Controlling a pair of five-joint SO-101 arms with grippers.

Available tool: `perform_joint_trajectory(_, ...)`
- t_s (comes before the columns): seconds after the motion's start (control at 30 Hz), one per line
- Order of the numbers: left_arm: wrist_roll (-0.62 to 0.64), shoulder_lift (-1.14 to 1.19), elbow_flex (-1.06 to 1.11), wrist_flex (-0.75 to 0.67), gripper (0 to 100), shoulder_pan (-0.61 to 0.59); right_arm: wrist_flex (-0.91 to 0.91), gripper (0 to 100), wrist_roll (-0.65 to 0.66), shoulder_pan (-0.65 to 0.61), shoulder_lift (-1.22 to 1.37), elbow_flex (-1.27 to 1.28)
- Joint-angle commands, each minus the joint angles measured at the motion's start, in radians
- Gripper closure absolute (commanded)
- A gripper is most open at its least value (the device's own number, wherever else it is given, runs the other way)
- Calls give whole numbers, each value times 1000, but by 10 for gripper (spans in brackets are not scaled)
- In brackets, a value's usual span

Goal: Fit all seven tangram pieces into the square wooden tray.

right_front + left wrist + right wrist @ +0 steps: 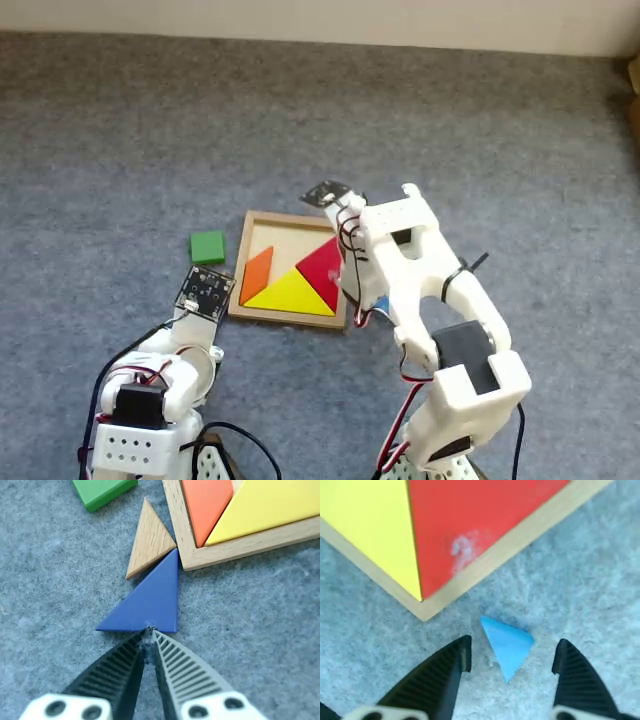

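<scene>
I see the grey surface (120, 130) brightly and evenly lit from above in the high view, with no hard-edged shadows. The right arm (440, 300) drops only faint, soft shade on the surface under it. In the left wrist view the tray (240, 547) rim throws a thin, weak shadow along its outer edge. In the right wrist view the red piece (485, 510) carries a whitish patch; glare or wear, I cannot tell.

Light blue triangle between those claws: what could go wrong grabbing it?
The light blue triangle lies flat, slanted between the open fingers of the right gripper, so closing might spin or squirt it out. The tray has a corner close by; a lifted piece could catch on its rim.
</scene>
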Motion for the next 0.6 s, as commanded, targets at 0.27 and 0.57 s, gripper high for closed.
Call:
perform_joint_trajectory(0.27,-3,-38,19,6,993,-1,-124,735,12,-10,39,58)
perform_joint_trajectory(0.57,-3,-38,19,6,993,-1,-39,817,12,-7,45,59)
